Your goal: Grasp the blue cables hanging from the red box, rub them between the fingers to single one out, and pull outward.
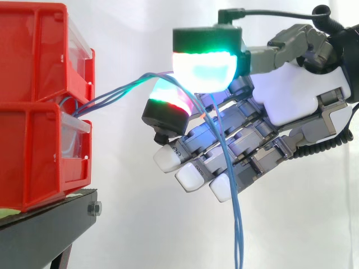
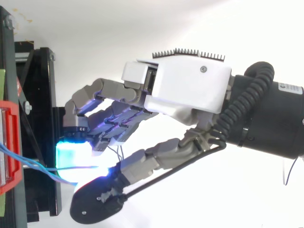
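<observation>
The stacked red bins stand at the left on the black stand. The hand is at the right of them, apart from them. It is closed on the blue cables, which are pinched between two glowing fingertips. The other fingers are half curled below.

The cables come out between the upper and the lower bin, run in a loose arc to the pinch, and then hang down past the fingers. Several strands seem to be in the pinch together.

For good rubbing I would keep the pressure light and slide one pad across the other, so that the strands roll apart. The pull to the right should come only when one strand remains, and slowly, because the bins could move.
</observation>
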`<state>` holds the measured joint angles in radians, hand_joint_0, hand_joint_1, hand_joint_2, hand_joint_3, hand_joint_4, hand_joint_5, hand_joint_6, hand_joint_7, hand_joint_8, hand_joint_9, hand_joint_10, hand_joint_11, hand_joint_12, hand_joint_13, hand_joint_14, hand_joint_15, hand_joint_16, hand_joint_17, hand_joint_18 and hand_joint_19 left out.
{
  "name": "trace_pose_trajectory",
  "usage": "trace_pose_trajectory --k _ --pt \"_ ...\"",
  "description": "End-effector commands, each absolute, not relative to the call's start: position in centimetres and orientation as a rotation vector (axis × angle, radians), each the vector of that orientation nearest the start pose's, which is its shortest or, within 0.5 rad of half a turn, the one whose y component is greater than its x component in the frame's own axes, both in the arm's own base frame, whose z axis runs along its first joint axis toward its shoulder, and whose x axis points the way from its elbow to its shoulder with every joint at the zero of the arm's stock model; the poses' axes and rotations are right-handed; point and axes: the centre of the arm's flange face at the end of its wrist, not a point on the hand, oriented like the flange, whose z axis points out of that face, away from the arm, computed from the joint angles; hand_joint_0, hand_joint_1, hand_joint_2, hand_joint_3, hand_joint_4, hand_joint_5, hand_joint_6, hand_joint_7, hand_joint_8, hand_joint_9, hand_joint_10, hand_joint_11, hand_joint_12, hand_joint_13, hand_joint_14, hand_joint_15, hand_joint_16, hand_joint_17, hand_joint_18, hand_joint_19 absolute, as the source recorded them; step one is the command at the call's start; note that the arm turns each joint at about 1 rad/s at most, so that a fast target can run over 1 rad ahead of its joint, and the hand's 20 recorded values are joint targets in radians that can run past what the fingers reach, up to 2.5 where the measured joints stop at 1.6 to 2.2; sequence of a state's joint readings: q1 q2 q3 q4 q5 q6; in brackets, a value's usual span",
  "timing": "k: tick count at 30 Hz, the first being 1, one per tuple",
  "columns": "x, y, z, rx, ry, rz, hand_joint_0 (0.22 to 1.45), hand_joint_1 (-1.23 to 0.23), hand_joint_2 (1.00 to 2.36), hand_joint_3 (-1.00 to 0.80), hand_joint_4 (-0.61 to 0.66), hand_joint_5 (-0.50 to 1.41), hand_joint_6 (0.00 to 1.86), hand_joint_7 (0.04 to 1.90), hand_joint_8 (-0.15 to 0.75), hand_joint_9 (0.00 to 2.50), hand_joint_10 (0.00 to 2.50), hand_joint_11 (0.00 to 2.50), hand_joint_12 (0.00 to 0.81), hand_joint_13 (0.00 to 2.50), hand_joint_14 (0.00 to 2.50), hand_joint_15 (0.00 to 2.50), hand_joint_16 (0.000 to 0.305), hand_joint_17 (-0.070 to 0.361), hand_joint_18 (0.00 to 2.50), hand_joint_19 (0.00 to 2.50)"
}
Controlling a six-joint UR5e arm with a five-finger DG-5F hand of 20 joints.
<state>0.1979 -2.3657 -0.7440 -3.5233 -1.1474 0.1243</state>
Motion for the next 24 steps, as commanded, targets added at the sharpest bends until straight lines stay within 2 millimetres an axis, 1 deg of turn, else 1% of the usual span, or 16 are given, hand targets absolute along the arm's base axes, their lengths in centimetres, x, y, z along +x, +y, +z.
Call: trace_pose_trajectory --k 1,3,4,6,7,10,13,14,15,17,24 --pt "76.64 -2.40 34.69 1.555 1.240 0.868 0.75 -0.96 1.00 -0.50 0.02 -0.22 0.89 0.99 0.203 0.60 0.01 0.41 0.364 0.64 0.02 0.47 0.045 0.100 0.63 0.41" --pt "76.61 -2.41 34.81 1.554 1.239 0.869 0.69 -0.97 1.00 -0.50 0.04 -0.22 0.89 0.99 0.205 0.60 0.01 0.41 0.365 0.64 0.02 0.48 0.045 0.101 0.63 0.43" --pt "76.61 -2.41 34.81 1.554 1.239 0.869 0.68 -0.97 1.00 -0.50 0.04 -0.22 0.89 0.98 0.207 0.60 0.01 0.41 0.367 0.64 0.02 0.49 0.045 0.101 0.63 0.44" --pt "76.64 -2.40 34.69 1.555 1.240 0.868 0.59 -0.95 1.00 -0.50 0.06 -0.22 0.89 0.98 0.219 0.63 0.01 0.42 0.374 0.65 0.02 0.49 0.046 0.103 0.63 0.46" --pt "76.64 -2.28 34.69 1.554 1.241 0.869 0.59 -0.94 1.00 -0.50 0.07 -0.22 0.89 0.98 0.219 0.63 0.01 0.42 0.373 0.65 0.02 0.49 0.046 0.103 0.63 0.46" --pt "76.61 -2.41 34.81 1.554 1.239 0.869 0.51 -0.88 1.00 -0.50 0.10 -0.21 0.89 0.97 0.247 0.67 0.01 0.42 0.395 0.68 0.02 0.50 0.050 0.112 0.65 0.47" --pt "76.61 -2.41 34.81 1.554 1.239 0.869 0.51 -0.80 1.00 -0.50 0.10 -0.20 0.88 0.98 0.257 0.70 0.01 0.42 0.402 0.70 0.02 0.51 0.050 0.113 0.65 0.49" --pt "76.64 -2.40 34.69 1.555 1.240 0.868 0.51 -0.79 1.00 -0.50 0.10 -0.20 0.88 0.98 0.256 0.71 0.01 0.42 0.402 0.70 0.02 0.50 0.050 0.112 0.65 0.49" --pt "76.61 -2.41 34.81 1.554 1.239 0.869 0.53 -0.74 1.00 -0.50 0.09 -0.19 0.87 1.00 0.251 0.71 0.01 0.42 0.393 0.70 0.02 0.51 0.049 0.110 0.64 0.51" --pt "76.61 -2.41 34.81 1.554 1.239 0.869 0.53 -0.70 1.00 -0.50 0.09 -0.19 0.87 1.00 0.251 0.72 0.01 0.42 0.395 0.71 0.02 0.51 0.049 0.110 0.64 0.52" --pt "76.61 -2.41 34.81 1.554 1.239 0.869 0.55 -0.64 1.00 -0.50 0.08 -0.18 0.86 1.04 0.252 0.76 0.01 0.42 0.392 0.71 0.02 0.51 0.048 0.108 0.62 0.53"
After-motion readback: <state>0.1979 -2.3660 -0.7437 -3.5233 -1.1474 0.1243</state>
